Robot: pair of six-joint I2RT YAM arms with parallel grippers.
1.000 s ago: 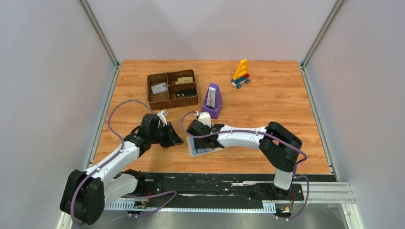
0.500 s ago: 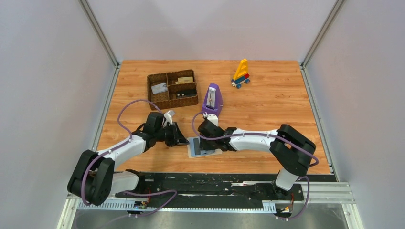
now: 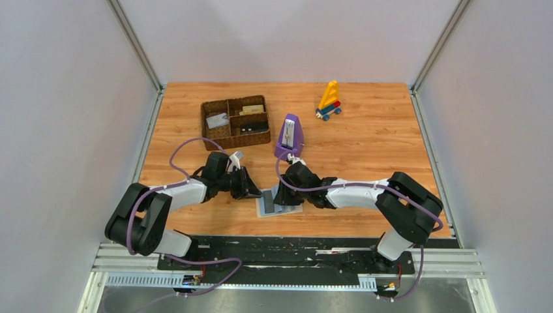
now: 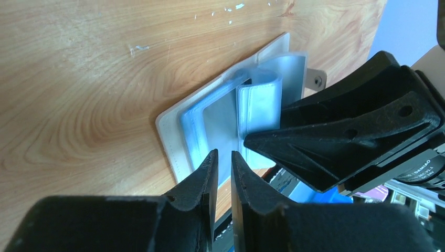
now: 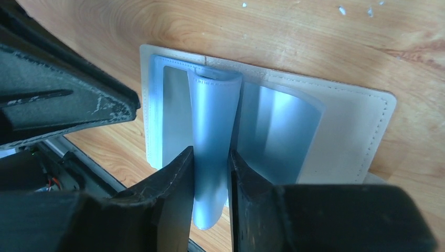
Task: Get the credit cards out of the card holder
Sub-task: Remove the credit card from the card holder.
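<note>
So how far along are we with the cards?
Done: what look like three cards lie in the tray. In hand: the right gripper pinches a curled sleeve of the open holder; the left gripper sits at its edge. Remaining: sleeves in view show no card; others are hidden.

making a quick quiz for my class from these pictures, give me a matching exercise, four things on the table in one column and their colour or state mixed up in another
1 card holder
2 metronome
3 woven tray
4 block toy

a purple, upright
b mostly yellow, at the far side
c light blue, lying open
d brown, with compartments

Pairs: 1-c, 2-a, 3-d, 4-b
</note>
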